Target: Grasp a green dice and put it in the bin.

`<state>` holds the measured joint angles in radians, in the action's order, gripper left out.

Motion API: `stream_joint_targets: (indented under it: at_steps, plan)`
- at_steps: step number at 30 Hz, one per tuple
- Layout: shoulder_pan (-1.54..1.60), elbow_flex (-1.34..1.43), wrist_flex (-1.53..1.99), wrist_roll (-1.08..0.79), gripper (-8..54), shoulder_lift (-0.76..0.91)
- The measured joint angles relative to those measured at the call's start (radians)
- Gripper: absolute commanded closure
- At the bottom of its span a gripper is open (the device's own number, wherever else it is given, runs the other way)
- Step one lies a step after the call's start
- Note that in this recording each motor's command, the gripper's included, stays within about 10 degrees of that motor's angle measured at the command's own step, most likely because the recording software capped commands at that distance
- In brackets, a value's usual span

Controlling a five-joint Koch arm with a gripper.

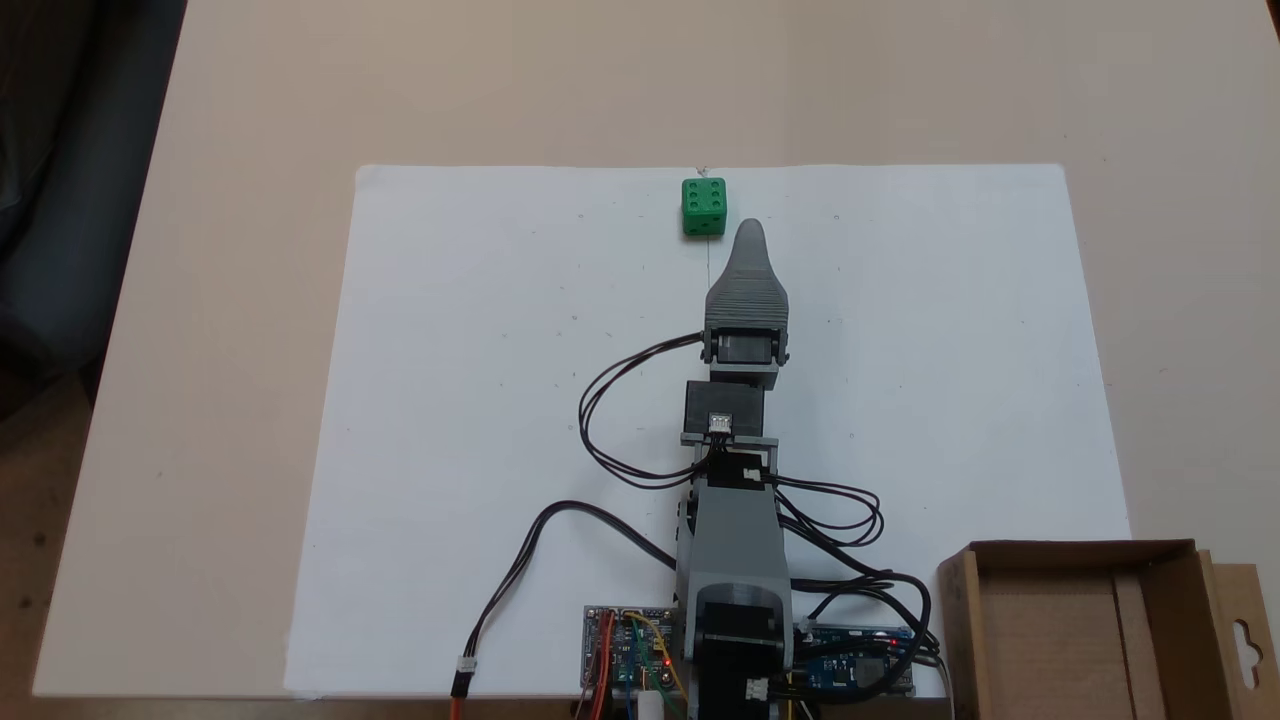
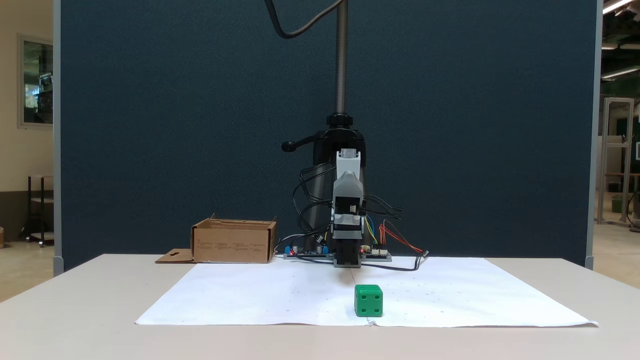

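Dice [image 1: 704, 206] resting on paper [image 1: 480, 420] at far edge, just beyond and slightly left of gripper [image 1: 750, 232] tip in a fixed view. Jaws stacked; opening cannot be told, nothing held. Bin [image 1: 1090, 625] well apart, near right corner.

The arm [image 1: 735, 520] stretches straight out from its base, well above the table. The gripper [image 1: 750, 232] points forward; only one tapered tip shows, so its jaws' gap is unclear.
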<state>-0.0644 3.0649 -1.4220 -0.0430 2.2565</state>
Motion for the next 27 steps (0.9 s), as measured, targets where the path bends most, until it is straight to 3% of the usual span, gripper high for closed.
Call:
stream_joint_targets:
  at_steps: [13, 27]
  plan:
    - [-0.005, -0.038, 0.095, 0.0, 4.3, 0.0]
    - [0.0, -0.58, 1.017, 0.0, 3.9, 0.0]
